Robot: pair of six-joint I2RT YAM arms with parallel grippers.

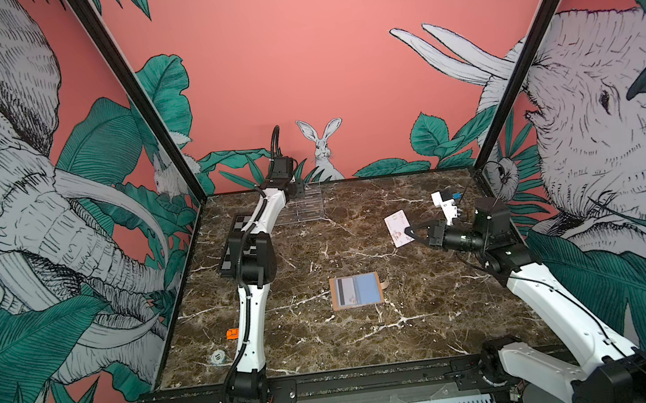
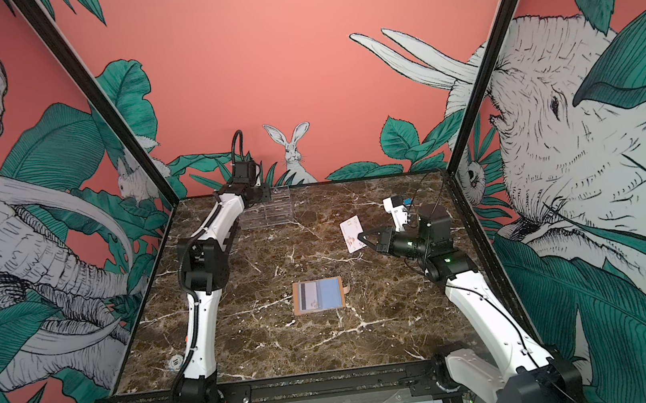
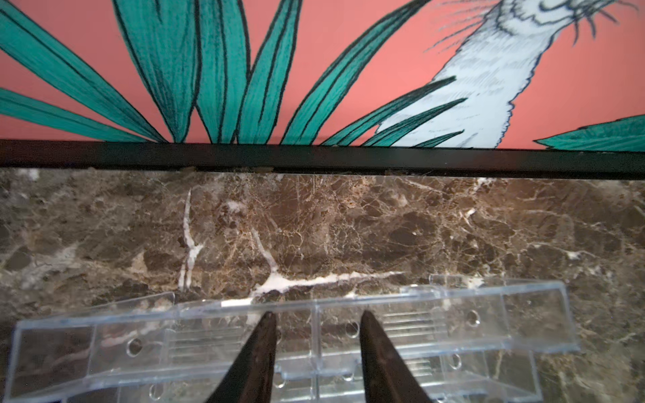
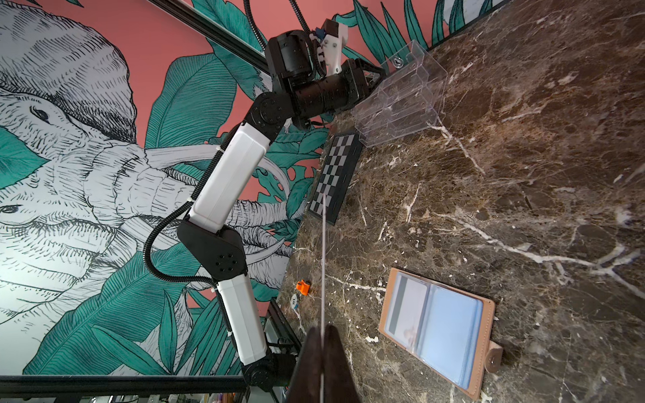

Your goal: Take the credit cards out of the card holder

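The tan card holder lies open and flat at mid-table. Its clear sleeves hold a grey card with a dark stripe. My right gripper hovers above the table, behind and to the right of the holder. It is shut on a whitish credit card, which is edge-on in the right wrist view. My left gripper stands open over the clear rack at the back, holding nothing.
A clear acrylic tiered rack stands by the back wall. A black-and-white chequered board lies at the left, partly under the left arm. A small orange piece and a round token sit front left.
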